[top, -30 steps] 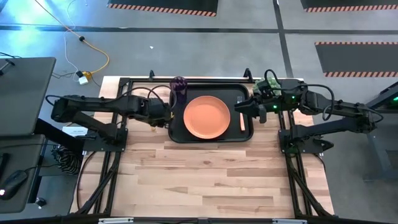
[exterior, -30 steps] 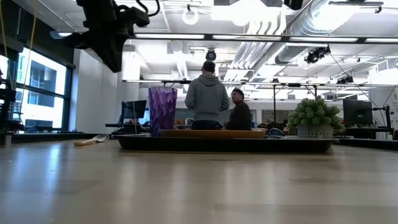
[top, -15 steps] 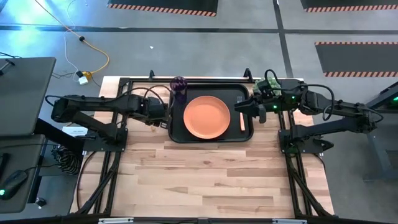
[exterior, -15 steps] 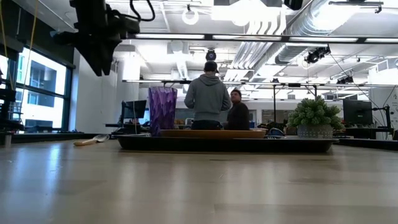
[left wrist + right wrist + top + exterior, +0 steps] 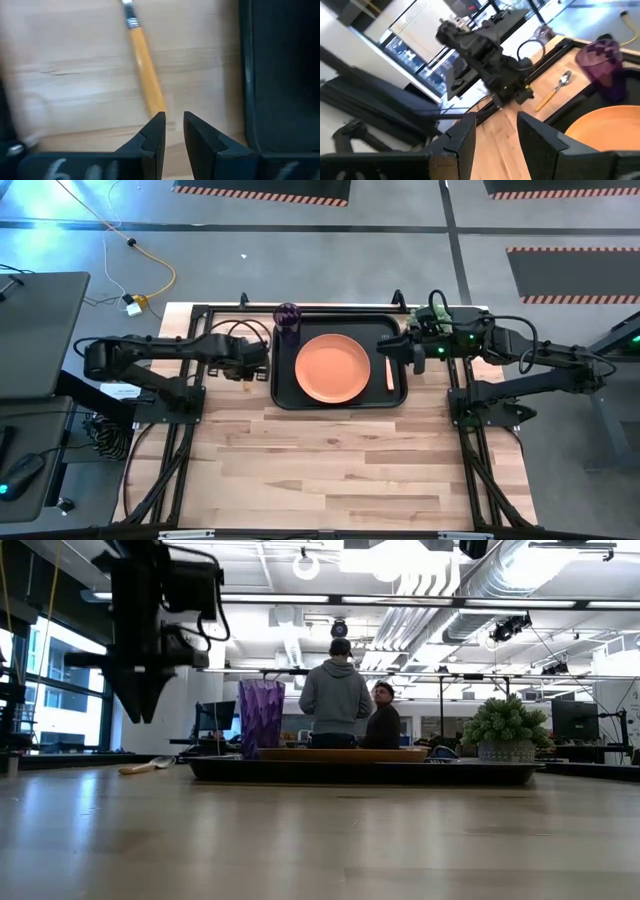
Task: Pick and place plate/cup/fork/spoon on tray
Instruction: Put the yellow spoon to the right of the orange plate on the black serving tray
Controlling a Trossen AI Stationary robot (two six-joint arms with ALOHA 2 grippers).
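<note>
The black tray (image 5: 282,392) lies at the table's far middle. The orange plate (image 5: 333,368) lies in it. The purple cup (image 5: 288,320) stands upright in its far left corner. The fork (image 5: 389,373) lies right of the plate on the tray. The spoon (image 5: 145,70) lies flat on the table left of the tray; it also shows in the low view (image 5: 148,766). My left gripper (image 5: 173,125) hangs above the spoon's handle end, pointing down, with a narrow gap between its fingers, and touches nothing. My right gripper (image 5: 495,125) is open and empty above the tray's far right corner.
A potted green plant (image 5: 505,730) stands at the table's far right, behind my right arm. Black frame rails run along the table's left and right sides. Two people stand in the room beyond the far edge. Bare wood lies on the near side of the tray.
My left gripper has gone toward the table's left edge, away from the tray's left rim, and down. It has tipped from slanting to pointing straight down and now hangs over the spoon. The cup, plate, fork and spoon have stayed where they were.
</note>
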